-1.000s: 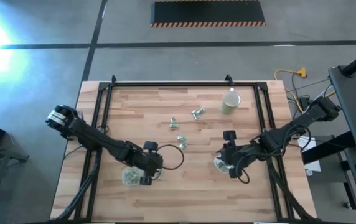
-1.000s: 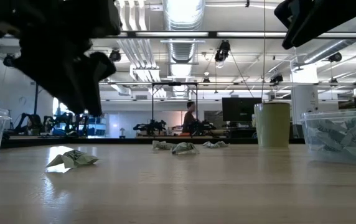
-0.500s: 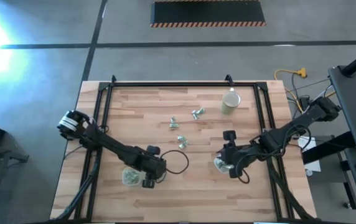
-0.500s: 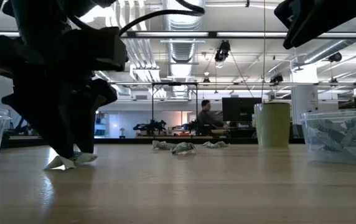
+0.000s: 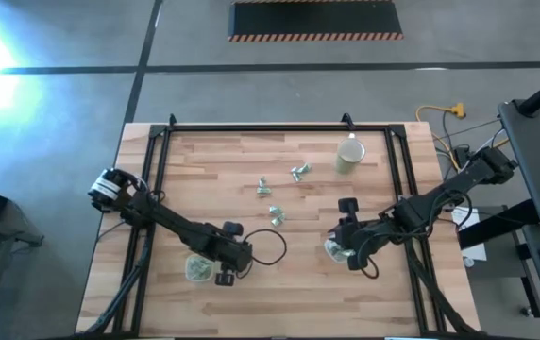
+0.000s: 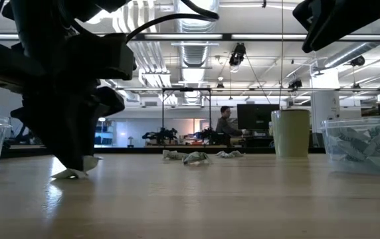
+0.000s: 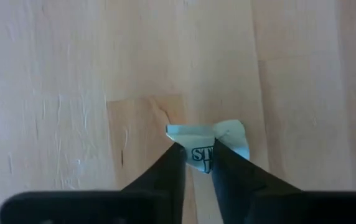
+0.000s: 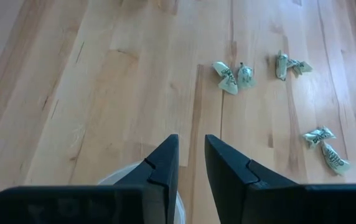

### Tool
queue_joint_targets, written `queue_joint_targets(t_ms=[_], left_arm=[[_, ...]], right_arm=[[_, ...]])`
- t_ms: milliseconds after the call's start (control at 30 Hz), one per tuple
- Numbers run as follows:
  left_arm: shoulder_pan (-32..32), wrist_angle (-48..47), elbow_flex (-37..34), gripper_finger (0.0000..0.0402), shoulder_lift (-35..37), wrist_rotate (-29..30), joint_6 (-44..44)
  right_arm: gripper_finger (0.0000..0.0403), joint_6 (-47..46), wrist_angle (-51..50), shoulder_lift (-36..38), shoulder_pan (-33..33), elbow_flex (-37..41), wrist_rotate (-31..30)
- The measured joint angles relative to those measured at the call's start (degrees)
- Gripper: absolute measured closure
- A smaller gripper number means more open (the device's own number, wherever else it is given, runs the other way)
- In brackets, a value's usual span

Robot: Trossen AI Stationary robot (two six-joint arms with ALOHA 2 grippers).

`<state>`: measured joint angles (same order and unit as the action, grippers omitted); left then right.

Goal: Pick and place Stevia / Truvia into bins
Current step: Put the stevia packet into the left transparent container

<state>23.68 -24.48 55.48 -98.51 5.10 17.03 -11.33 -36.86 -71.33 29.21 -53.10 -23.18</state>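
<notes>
Sachet [image 7: 210, 142] (crumpled, on the table [image 7: 72, 93]) sits pinched between the left gripper [image 7: 196, 158] fingertips

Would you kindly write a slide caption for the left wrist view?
Left pincer closed on a crumpled Stevia sachet lying on the wooden table.
</notes>
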Motion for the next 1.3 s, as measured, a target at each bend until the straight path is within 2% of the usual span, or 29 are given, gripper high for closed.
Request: queue_joint_targets(t_ms=[233,567,867,1300], left_arm=[[0.0,-0.1,0.8,0.0389,1.3,0.1,-1.3],[0.1,-3.6,2.3,0.0394,10.1,0.2,-1.7],[4.2,-14.3,2.3,0.0394,18.0,0.0,10.9],[12.4,-22.9,2.2,0.0394,19.0,-1.2,27.2]], right_arm=[[0.0335,0.0,0.0,0.0,0.0,0.1,0.0],[0.0335,-0.1,0.1,0.0,0.0,0.4,-0.2],[0.0335,0.0,0.3,0.0,0.0,1.8,-1.0],[0.0335,3.7,4.7,0.0,-0.1,2.6,-2.6]])
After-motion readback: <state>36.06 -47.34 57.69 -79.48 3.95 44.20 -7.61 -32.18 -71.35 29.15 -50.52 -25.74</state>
